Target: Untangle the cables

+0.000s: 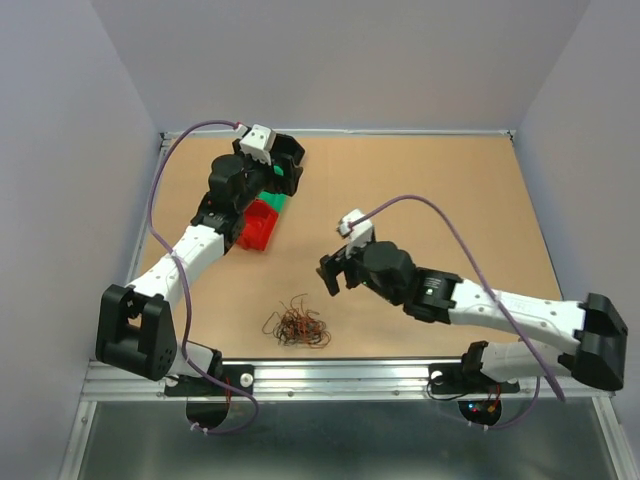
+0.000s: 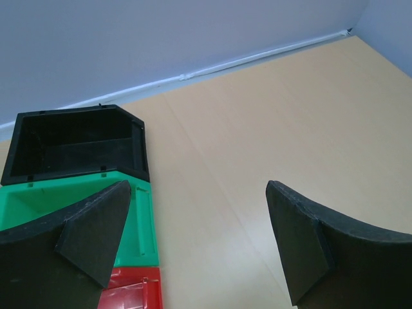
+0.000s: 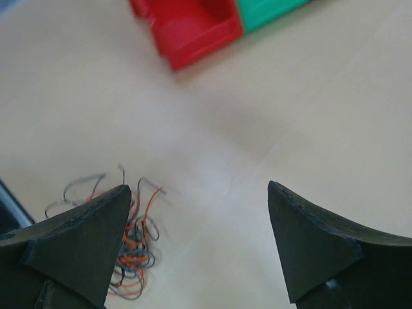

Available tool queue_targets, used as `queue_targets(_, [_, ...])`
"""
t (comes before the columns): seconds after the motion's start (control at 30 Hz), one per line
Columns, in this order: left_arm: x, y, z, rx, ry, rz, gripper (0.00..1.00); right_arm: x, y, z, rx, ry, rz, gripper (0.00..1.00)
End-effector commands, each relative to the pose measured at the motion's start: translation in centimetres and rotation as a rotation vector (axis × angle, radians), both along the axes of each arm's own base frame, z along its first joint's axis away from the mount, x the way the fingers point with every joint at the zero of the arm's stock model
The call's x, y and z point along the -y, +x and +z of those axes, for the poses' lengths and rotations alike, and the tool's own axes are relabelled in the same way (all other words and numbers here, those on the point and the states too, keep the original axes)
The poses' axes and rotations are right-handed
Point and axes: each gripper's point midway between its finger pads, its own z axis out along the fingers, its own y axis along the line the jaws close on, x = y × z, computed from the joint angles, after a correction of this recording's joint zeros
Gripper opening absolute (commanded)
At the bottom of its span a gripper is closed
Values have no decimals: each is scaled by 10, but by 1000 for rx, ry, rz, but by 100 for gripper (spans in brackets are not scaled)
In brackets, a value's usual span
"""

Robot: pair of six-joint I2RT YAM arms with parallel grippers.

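Note:
The cables (image 1: 297, 327) lie as one small wiry bunch of red, orange and dark wires on the table near the front edge. In the right wrist view the cables (image 3: 132, 241) show low at the left, partly behind my left finger. My right gripper (image 1: 334, 272) is open and empty, held above the table to the right of and behind the bunch. My left gripper (image 1: 288, 168) is open and empty at the back left, over the bins.
A black bin (image 1: 290, 150), a green bin (image 1: 272, 199) and a red bin (image 1: 257, 226) stand in a row at the back left. They also show in the left wrist view (image 2: 77, 145). Tall walls edge the table.

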Motion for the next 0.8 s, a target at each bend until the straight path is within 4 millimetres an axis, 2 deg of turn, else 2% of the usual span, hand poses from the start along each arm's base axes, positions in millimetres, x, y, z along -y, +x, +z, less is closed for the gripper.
queue_targets(0.0, [-7, 0, 29, 88, -25, 34, 99, -53, -57, -81, -137, -149, 466, 88])
queue_targets(0.1, [-10, 2, 28, 82, -26, 40, 99, -73, -69, -94, -137, -181, 620, 87])
queue_targets(0.13, [-10, 3, 27, 80, -25, 41, 99, -79, -77, -113, -182, -207, 676, 89])
queue_targets(0.2, [-11, 3, 26, 77, -24, 40, 99, -91, -78, -118, -187, -217, 717, 90])
queue_targets(0.23, [-10, 3, 26, 78, -23, 37, 99, -93, -78, -137, -221, -250, 725, 86])
queue_targets(0.27, [-9, 3, 26, 77, -26, 34, 99, -95, -77, -143, -231, -263, 727, 77])
queue_targets(0.3, [-9, 3, 23, 71, -24, 32, 99, -99, -74, -146, -237, -284, 727, 62])
queue_targets(0.33, [-9, 4, 24, 72, -24, 32, 99, -99, -70, -151, -238, -304, 710, 34])
queue_targets(0.37, [-8, 3, 24, 72, -25, 26, 99, -99, -66, -155, -241, -314, 686, 25])
queue_targets(0.4, [-8, 4, 24, 72, -25, 28, 99, -98, -60, -151, -226, -316, 656, 22])
queue_targets(0.43, [-8, 4, 23, 69, -24, 25, 99, -92, -52, -151, -205, -332, 613, 10])
queue_targets(0.47, [-7, 3, 23, 69, -24, 22, 99, -91, -38, -126, -159, -264, 554, 2])
queue_targets(0.5, [-7, 3, 24, 71, -23, 20, 99, -86, -24, -112, -132, -221, 489, 1])
queue_targets(0.53, [-7, 2, 23, 70, -23, 14, 99, -68, -1, -107, -102, -209, 353, 1])
queue_targets(0.57, [-4, 1, 23, 68, -23, -4, 99, -59, 22, -89, -97, -115, 211, 0])
queue_targets(0.6, [-2, -1, 23, 71, -22, -20, 99, -24, 64, -67, -67, -50, 18, 1])
queue_targets(0.63, [1, -3, 22, 69, -23, -38, 99, -2, 85, -58, -65, -1, -91, 1])
queue_targets(0.67, [8, -7, 21, 67, -22, -87, 99, 18, 98, -57, -76, 90, -185, 1])
queue_targets(0.7, [12, -9, 20, 68, -18, -112, 99, 46, 116, -43, -52, 155, -265, 1])
queue_targets(0.77, [23, -17, 17, 61, -21, -196, 99, 65, 119, -38, -35, 200, -317, 1])
